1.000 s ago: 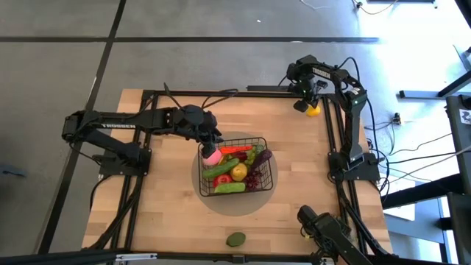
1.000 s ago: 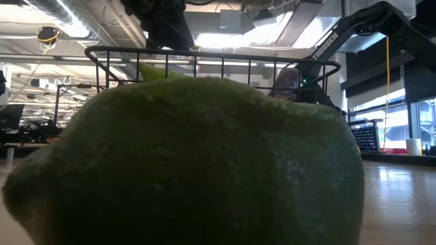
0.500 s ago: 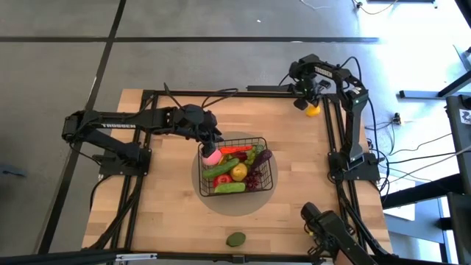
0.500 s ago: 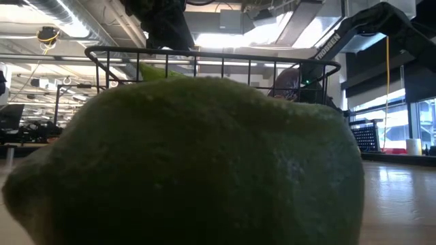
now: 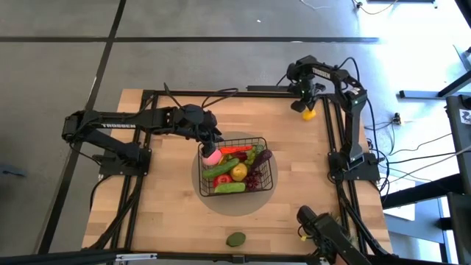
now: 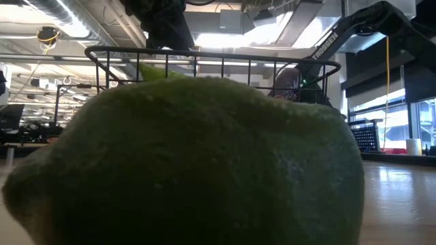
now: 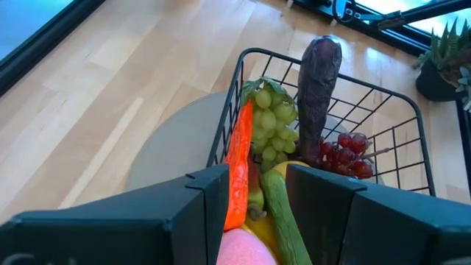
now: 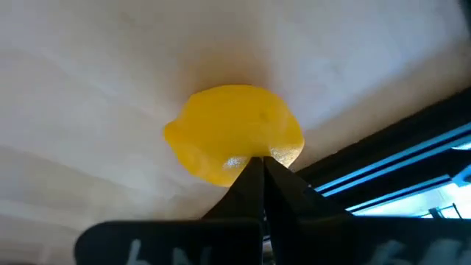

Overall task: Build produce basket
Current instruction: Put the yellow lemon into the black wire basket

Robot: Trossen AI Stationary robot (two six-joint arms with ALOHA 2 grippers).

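Observation:
The black wire basket (image 5: pixel 263 168) stands mid-table on a grey round mat, holding a red chilli (image 7: pixel 237 165), green grapes (image 7: pixel 274 125), an eggplant (image 7: pixel 318 88), dark red grapes (image 7: pixel 344 156), a cucumber (image 7: pixel 282 217), a lemon (image 5: pixel 239 172), a tomato and a pink peach. My left gripper (image 5: pixel 214 146) is over the basket's far left corner, part open above the pink peach (image 5: pixel 212 157). My right gripper (image 5: pixel 307 103) is shut at the table's far right corner, its tips at a yellow lemon (image 8: pixel 234 141) that lies on the table. A green lime (image 5: pixel 235 239) lies near the front edge. My left gripper has nothing between its two fingers (image 7: pixel 212 202), coming from the table's left and slanting down. The peach is in the basket's far left corner; whether it rests on the produce below I cannot tell. My right gripper's shut fingertips (image 8: pixel 259 171) stand at the lemon's edge from above; whether they touch it I cannot tell.
The lime fills most of the low view (image 6: pixel 191 163), with the basket's rim (image 6: pixel 204 54) behind it. A black frame rail (image 5: pixel 333 110) runs along the table's right edge, close beside the lemon. A spiky potted plant (image 7: pixel 445 59) stands at the table's front right.
My right gripper has shifted a little toward the table's left at the far right corner, and the yellow lemon lies slightly nearer and to the left than before. My left gripper and the peach have kept still.

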